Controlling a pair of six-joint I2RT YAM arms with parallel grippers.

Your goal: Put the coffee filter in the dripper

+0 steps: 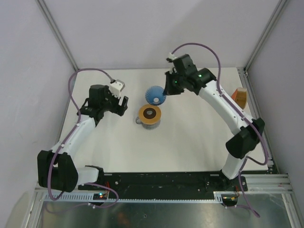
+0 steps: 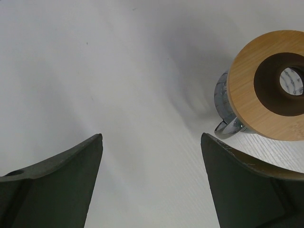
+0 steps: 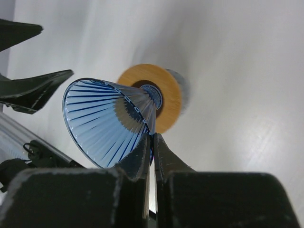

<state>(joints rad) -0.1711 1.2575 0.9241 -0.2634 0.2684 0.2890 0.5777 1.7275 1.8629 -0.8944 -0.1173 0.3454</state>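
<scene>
**Blue dripper pinched by right gripper; paper filter apart at table edge**

1. Blue ribbed translucent cone-shaped dripper. It is tipped on its side, with its wide mouth toward the right wrist camera and its narrow end toward the jug. The right gripper has its fingers pressed together on the rim wall. The cone is held clear of the table.

2. Thin tan-orange paper coffee filter. It sits at the far right edge of the white table, well apart from the dripper and both grippers.

3. Clear glass jug, capped by a flat round amber wooden disc with a dark centre hole. It stands near the table's middle, just beside the dripper.

4. Left gripper. Its fingers are spread wide with nothing between them, and it hovers beside the jug.

Handling note (judgement): the step in hand appears to be setting the dripper mouth-up so it can receive the filter.
- The pinch holds only a thin rim, so rotate slowly.
- Centre the narrow end over the disc's hole.
- Lower fully before letting go.
- After that, take the filter by one edge, as the paper will likely flex.
</scene>
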